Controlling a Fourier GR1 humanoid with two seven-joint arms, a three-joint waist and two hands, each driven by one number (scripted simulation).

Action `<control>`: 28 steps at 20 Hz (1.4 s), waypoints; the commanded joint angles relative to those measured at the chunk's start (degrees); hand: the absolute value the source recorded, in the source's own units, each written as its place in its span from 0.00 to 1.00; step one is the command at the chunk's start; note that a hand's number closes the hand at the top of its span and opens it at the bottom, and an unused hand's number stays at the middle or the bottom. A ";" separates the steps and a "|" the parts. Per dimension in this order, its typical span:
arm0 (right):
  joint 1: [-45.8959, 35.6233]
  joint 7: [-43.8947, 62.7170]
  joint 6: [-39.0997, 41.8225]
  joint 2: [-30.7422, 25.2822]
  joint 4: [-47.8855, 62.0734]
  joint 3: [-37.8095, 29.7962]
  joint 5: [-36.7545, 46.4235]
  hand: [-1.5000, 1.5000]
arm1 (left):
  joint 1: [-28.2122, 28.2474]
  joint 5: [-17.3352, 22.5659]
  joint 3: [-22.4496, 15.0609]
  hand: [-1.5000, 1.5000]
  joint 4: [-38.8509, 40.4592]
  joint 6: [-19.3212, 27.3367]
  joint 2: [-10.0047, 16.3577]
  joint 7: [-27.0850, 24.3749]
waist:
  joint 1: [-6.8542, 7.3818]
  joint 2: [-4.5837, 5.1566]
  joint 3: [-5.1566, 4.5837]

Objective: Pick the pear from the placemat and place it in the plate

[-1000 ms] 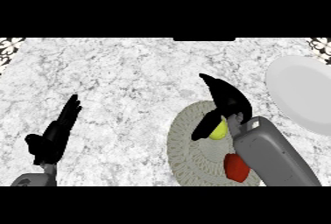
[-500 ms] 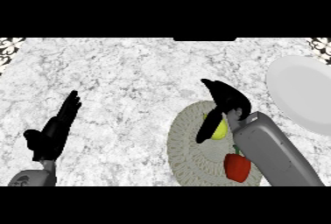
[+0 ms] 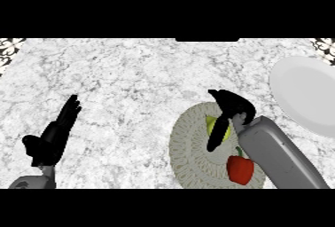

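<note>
Judging from my head view, the task is at the grasp and nothing has been carried across yet. The pear (image 3: pixel 212 125) sits on the placemat (image 3: pixel 189 150), in its upper half, and the plate (image 3: pixel 307 102) holds nothing that I can see. My right hand (image 3: pixel 230 105) is over the fruit. Its fingers (image 3: pixel 226 99) arch above the pear and the thumb (image 3: pixel 218 137) lies slantwise across the front, so the hand looks curled round the pear, though I cannot make out every contact. What remains is the lift, the carry up and to the right to the plate, which lies well apart from the placemat, and the release.

My left hand (image 3: pixel 51 141) rests open at the lower left, fingers up, holding nothing.

The pear is smooth, yellow-green and rounded, and the black hand hides much of it. The placemat is a round, cream, woven disc with a ribbed, coiled look. A glossy red pepper (image 3: pixel 240 170) lies on its lower part, just beside my grey forearm (image 3: pixel 278 155). The plate is plain white, smooth and shallow, and reads as an oval from here. The worktop (image 3: pixel 131 75) is pale marble with fine grey veining, hard and flat.
</note>
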 commanded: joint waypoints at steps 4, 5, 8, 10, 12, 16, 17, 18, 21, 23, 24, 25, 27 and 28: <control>2.67 1.54 1.74 2.07 4.98 2.28 5.00 0.00 | -2.73 -1.33 0.84 0.50 4.73 -0.28 -1.25 -1.42 | -0.20 0.14 0.01; -0.15 3.53 4.04 2.26 4.92 0.42 4.31 0.00 | 1.74 -0.86 1.09 0.50 0.76 -1.21 -0.38 -2.07 | 0.20 0.04 0.02; -0.04 0.67 2.92 2.47 9.07 0.22 7.05 0.00 | -0.56 -2.01 -0.15 0.50 -0.21 0.75 -2.51 1.12 | 0.14 0.10 0.03; -0.52 -0.82 3.31 3.06 12.47 -0.10 8.13 0.00 | 2.51 0.34 1.36 0.50 -4.99 -2.82 0.71 3.06 | 0.45 0.05 0.05; 0.88 0.89 3.09 4.89 10.99 0.11 9.10 0.00 | 1.81 1.68 3.96 0.50 -1.44 -5.46 2.09 -0.07 | 0.19 0.05 0.02; 3.92 -6.40 4.99 6.21 12.85 0.30 9.12 1.00 | 1.91 0.07 3.68 0.50 -0.75 -4.79 0.90 -0.99 | 0.28 0.10 0.03; 2.66 -8.77 4.94 6.45 15.31 -0.07 9.59 1.00 | -3.09 -2.50 2.37 0.50 3.79 -1.27 -1.98 -0.35 | 0.04 0.24 0.03; 3.45 -11.57 3.57 5.75 16.70 0.21 11.33 1.00 | -2.19 -3.02 1.18 0.50 0.63 -0.01 -3.15 1.51 | 0.22 0.21 0.05; 0.96 -10.89 4.44 7.08 17.04 -2.10 11.24 1.00 | 1.85 -3.42 2.27 0.50 0.86 -1.95 -1.61 -3.42 | 0.45 0.17 0.04; 6.27 -11.97 4.69 4.53 11.59 -1.56 11.79 1.00 | 1.54 -3.72 1.75 0.50 -0.35 -1.55 -2.12 -1.45 | -0.08 0.02 0.04; 6.11 -15.12 1.19 6.86 15.11 0.27 14.44 1.00 | -0.97 -2.08 3.88 0.50 3.41 -3.31 -1.05 -3.15 | 0.06 0.21 0.04; 12.38 -20.64 2.70 -5.64 7.24 -2.85 13.31 1.00 | 2.87 -1.57 4.26 0.50 0.50 -3.56 0.11 -2.63 | -0.94 -0.18 0.06; 13.64 -29.11 0.56 -16.96 7.30 -9.97 12.32 1.00 | 1.40 -0.62 5.34 0.50 0.30 -1.98 -0.33 -0.14 | -4.71 -0.56 0.36; 13.54 -31.39 -0.61 -20.54 7.21 -13.17 11.94 1.00 | 2.50 -1.42 5.23 0.50 0.75 -0.96 -0.75 -0.87 | -6.43 -0.83 0.47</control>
